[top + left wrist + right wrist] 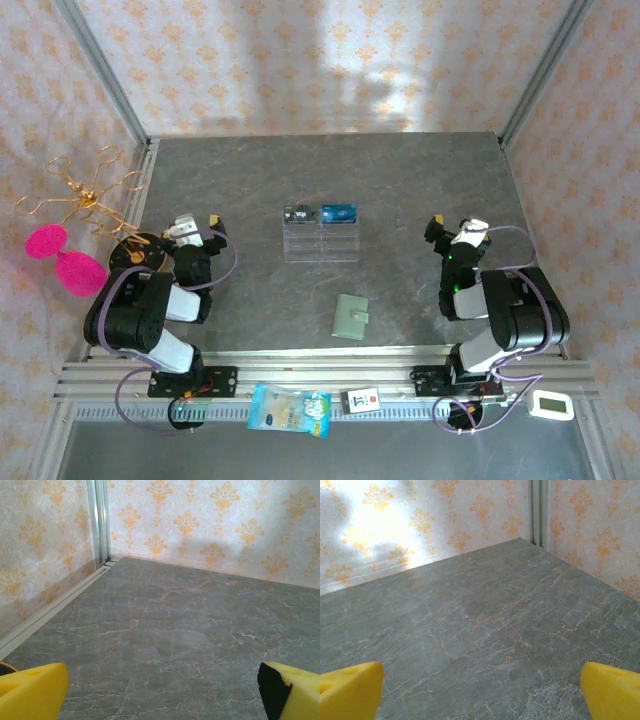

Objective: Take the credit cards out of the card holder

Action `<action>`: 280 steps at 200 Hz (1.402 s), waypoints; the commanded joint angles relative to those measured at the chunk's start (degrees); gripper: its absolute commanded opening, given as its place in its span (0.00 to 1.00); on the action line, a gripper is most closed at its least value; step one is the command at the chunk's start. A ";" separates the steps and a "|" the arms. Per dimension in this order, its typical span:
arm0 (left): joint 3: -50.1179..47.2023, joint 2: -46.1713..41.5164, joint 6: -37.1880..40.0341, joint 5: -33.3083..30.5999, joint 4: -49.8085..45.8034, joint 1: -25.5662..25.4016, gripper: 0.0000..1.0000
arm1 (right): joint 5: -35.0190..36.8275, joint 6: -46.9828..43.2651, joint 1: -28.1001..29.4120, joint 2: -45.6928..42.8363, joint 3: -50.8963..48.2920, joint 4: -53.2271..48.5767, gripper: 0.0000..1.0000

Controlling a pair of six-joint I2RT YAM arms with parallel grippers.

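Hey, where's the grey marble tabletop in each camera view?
Top external: tabletop in the centre, card holder lying near its front edge.
Left wrist: lower two thirds, reaching the far left corner.
Right wrist: lower part, reaching the far right corner.
Shared landmark: orange-patterned wallpaper behind it.

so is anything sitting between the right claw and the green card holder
Nothing visible does. Only bare table lies between the open right claw and the card holder. The clear rack stands farther back, off that path.
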 commanded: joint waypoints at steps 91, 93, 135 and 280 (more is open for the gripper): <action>0.86 0.28 0.91 0.50 1.86 0.01 0.99 | -0.19 -0.98 0.05 -0.01 0.93 0.72 1.00; 0.86 0.28 0.88 0.48 1.86 -0.01 0.99 | -0.19 -0.93 0.10 -0.03 0.91 0.77 1.00; 0.86 0.30 0.89 0.48 1.84 -0.01 0.99 | -0.20 -0.98 0.02 -0.06 0.83 0.74 1.00; 5.36 -22.89 -2.62 -13.65 -17.89 -6.52 0.99 | 8.04 8.81 1.88 -17.62 11.55 -31.83 1.00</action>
